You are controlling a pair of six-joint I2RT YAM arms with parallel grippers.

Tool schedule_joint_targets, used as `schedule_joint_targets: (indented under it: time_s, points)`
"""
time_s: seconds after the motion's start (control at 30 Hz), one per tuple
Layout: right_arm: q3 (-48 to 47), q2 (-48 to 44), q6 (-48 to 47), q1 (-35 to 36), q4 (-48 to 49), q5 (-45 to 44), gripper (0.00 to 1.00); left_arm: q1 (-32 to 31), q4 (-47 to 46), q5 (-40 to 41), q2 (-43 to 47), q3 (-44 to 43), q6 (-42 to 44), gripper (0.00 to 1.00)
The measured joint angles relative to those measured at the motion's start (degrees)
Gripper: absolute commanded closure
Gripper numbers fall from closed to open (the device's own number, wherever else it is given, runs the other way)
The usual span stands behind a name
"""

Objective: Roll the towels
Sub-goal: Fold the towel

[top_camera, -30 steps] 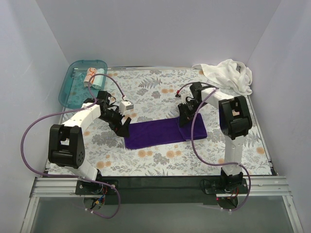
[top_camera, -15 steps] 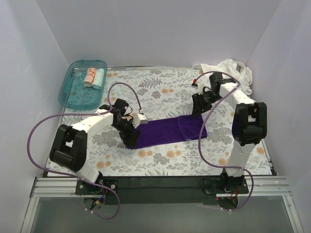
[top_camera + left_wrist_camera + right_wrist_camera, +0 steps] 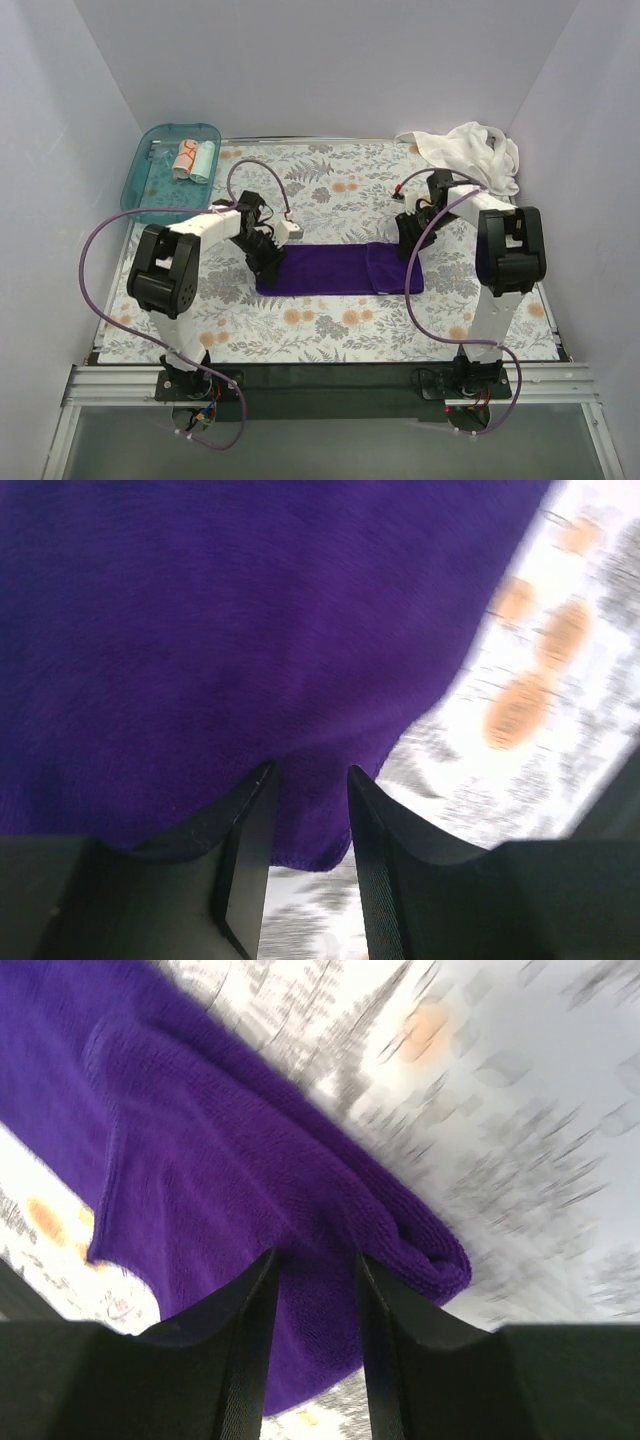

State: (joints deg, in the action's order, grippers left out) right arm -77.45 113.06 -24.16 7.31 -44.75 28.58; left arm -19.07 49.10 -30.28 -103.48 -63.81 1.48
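Left gripper (image 3: 310, 772): a second ago it hung wide beside the near-left corner of the purple towel (image 3: 335, 268). It has since narrowed and come down on the towel's left end. The fingers are now a slim gap apart with cloth showing between them, and I cannot tell if they pinch it.

Right gripper (image 3: 316, 1257): it lifted toward the far side half a second ago and is now back down at the towel's right end. The fingers are narrowly apart astride the doubled-over end, and again I cannot tell if they grip.

Purple towel: it lay skewed before and is now a straighter band across the middle of the floral sheet (image 3: 330, 190), with its right end folded over.

Hard to read: both wrist views are motion-blurred. From above, each gripper hides its own fingertips.

Pose: the left forearm reaches inward and the right arm is bent steeply down, both low over the sheet.

White towel (image 3: 470, 152): bunched at the far right corner.

Two small rolled towels (image 3: 192, 160): lying in the tray (image 3: 150, 195) at far left.
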Motion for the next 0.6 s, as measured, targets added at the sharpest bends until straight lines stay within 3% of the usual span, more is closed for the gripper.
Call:
schedule_joint_targets:
  time_s: [0.17,0.23,0.3,0.43,0.53,0.6]
  points:
    - [12.5,-8.7,0.6,0.5,1.3,2.8,0.59,5.0,0.0,2.6,-9.8,-14.2,3.0,0.63]
    - [15.7,-10.9,0.7,1.6,0.8,4.5,0.56,6.4,-0.8,2.7,-14.4,-21.3,3.8,0.44]
    - [17.9,-12.7,0.3,4.3,-0.5,7.0,0.55,7.0,0.2,2.1,-17.7,-26.8,4.3,0.33]
    - [18.5,-16.2,0.0,11.0,-3.8,13.3,0.56,7.2,0.1,-0.9,-25.6,-40.9,2.2,0.31]
    - [15.3,-16.3,0.3,8.1,-5.3,14.9,0.56,7.2,-0.3,-4.7,-23.5,-39.2,-2.1,0.34]
    - [13.6,-16.2,0.5,6.6,-5.2,14.2,0.56,7.2,-1.7,-4.9,-17.3,-31.8,-5.4,0.38]
